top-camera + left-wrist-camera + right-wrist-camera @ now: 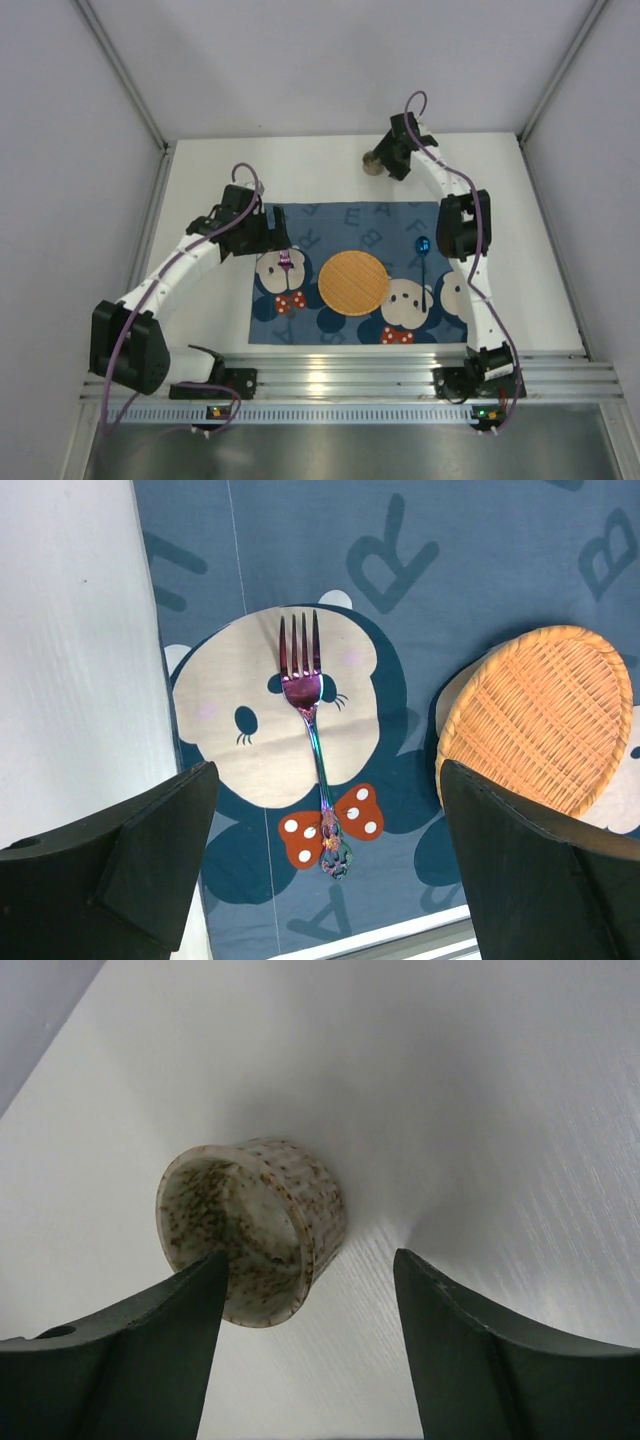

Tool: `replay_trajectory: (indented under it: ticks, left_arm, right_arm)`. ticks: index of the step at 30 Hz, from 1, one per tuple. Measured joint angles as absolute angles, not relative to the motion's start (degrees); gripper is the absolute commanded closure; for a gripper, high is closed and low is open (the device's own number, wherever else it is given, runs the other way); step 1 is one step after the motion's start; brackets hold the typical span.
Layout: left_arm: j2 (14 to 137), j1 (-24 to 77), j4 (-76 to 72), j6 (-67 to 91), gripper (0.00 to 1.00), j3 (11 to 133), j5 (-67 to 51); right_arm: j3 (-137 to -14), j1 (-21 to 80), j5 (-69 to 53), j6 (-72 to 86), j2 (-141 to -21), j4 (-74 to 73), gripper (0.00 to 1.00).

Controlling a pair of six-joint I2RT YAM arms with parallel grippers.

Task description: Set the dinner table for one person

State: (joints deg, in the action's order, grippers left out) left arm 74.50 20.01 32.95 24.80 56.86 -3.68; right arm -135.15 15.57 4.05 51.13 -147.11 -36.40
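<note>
White dinner table [300,170] beneath, left end effector [325,775] spread above fork [303,688], right end effector [310,1260] spread over speckled cup [250,1230]

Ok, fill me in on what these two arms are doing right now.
They are setting a place on the white table. A woven plate sits mid-placemat, with a fork to its left and a blue spoon to its right. The left gripper hangs open over the fork, not gripping it. The right gripper is open at a speckled cup on the bare table beyond the placemat, not yet closed on it.
</note>
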Motion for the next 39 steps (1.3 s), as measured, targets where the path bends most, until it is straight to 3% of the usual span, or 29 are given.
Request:
replay_trajectory:
  ticks: [4, 5, 7, 8, 11, 25, 39]
  left_arm:
    - [78.52, 18.98, 32.45, 24.62, 0.04, 58.87, -5.3]
    - [79.35, 18.83, 32.29, 24.51, 0.04, 59.42, -5.58]
    - [81.08, 18.59, 31.86, 24.29, 0.05, 60.82, -6.48]
    - [81.89, 18.5, 31.44, 24.25, 0.05, 61.39, -6.83]
    - [84.14, 18.41, 31.07, 23.9, 0.05, 63.22, -7.9]
    - [86.67, 18.35, 30.83, 21.96, 0.05, 65.47, -10.33]
    - [86.5, 17.72, 30.24, 19.31, 0.05, 64.99, -12.67]
  right_arm:
    - [-135.59, 15.57, 4.64, 50.48, -148.2, -36.53, 0.55]
    - [-135.87, 15.59, 4.71, 50.22, -148.62, -36.88, 0.65]
    - [-136.31, 15.59, 4.8, 49.69, -149.21, -36.93, 0.76]
    - [-136.46, 15.59, 4.78, 49.45, -149.4, -36.97, 0.88]
    - [-137.4, 15.59, 4.93, 48.93, -149.93, -37.26, 1.0]
    - [-135.55, 12.4, 4.49, 44.49, -147.72, -37.06, 1.0]
    - [-90.63, 8.82, 10.85, 36.23, -104.14, -34.52, 1.0]
